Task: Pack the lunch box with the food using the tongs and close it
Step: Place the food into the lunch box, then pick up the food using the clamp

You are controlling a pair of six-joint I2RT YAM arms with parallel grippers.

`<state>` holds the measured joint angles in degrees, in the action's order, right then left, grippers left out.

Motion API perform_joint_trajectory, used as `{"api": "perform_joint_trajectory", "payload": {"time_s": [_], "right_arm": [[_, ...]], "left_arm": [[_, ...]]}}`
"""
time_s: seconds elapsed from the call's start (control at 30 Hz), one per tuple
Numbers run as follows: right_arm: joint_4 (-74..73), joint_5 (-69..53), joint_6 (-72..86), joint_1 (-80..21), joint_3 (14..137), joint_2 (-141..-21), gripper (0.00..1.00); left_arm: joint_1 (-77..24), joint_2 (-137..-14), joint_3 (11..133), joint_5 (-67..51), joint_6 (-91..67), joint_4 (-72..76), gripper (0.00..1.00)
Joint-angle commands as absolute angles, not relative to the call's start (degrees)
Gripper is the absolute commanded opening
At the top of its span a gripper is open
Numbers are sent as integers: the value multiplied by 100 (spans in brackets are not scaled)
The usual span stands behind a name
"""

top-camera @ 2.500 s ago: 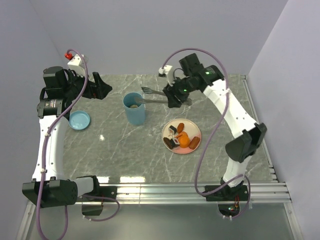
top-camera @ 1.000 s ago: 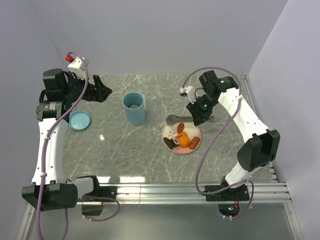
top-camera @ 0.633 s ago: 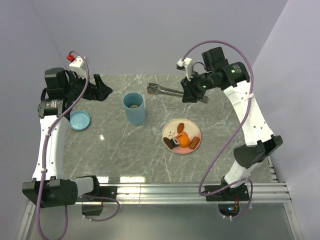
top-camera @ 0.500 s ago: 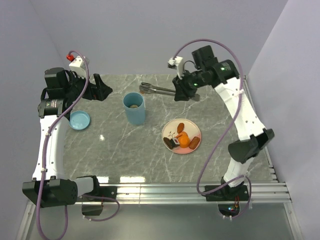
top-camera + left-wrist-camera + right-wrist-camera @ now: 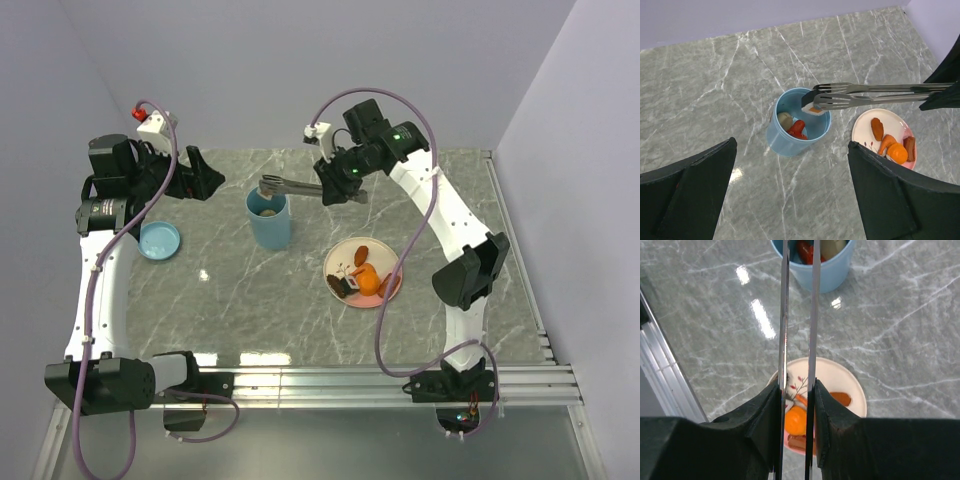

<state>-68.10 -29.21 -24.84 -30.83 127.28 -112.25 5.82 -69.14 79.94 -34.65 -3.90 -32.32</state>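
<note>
- Now the tongs [image 5: 292,185] are being squeezed by the part-closed right gripper [image 5: 799,390].
- A food piece [image 5: 811,108] is being held above the lunch box [image 5: 268,225].
- Nothing is being gripped by the wide-open left gripper [image 5: 792,190].

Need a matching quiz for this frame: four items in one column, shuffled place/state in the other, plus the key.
Column A
1. tongs
2. blue lid
3. red piece
4. orange round

Column B
a. on the pink plate
b. inside the lunch box
c. flat on the table, off to the side of the lunch box
d. clamped in the right end effector, tips over the lunch box

Pairs: 1-d, 2-c, 3-b, 4-a
</note>
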Motion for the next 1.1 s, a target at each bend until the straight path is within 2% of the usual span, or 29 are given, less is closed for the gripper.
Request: {"api": "perform_joint_trajectory", "payload": {"time_s": [0.0,0.07,0.17,0.43,0.7,0.83,1.07], "right_arm": [[-6346,-2918,-2391,-3243,13139,-11267,34],[-6346,-2822,-2365,-3296,13227,-11338,49],[-6284,-2690,-2286,-3314,13271,-11250,56],[-6617,-2636,-2557,-3121,12306,-10171,57],[-7952,-2980,-3436,-2541,10760,-9089,55],[-8086,-2787,-3673,-2426,9610,-8342,54],[-8227,-2339,-3779,-2426,8623,-7700,56]], "left_arm": [[606,-6847,8060,-3463,-404,-3059,99],[606,-6838,8068,-3463,-387,-3094,99],[598,-6820,8086,-3428,-360,-3138,99],[606,-6724,8077,-3463,-264,-3173,99],[606,-6574,7954,-3551,-62,-3217,99],[606,-6487,7849,-3621,-62,-3252,99],[606,-6328,7770,-3674,141,-3331,99]]}}
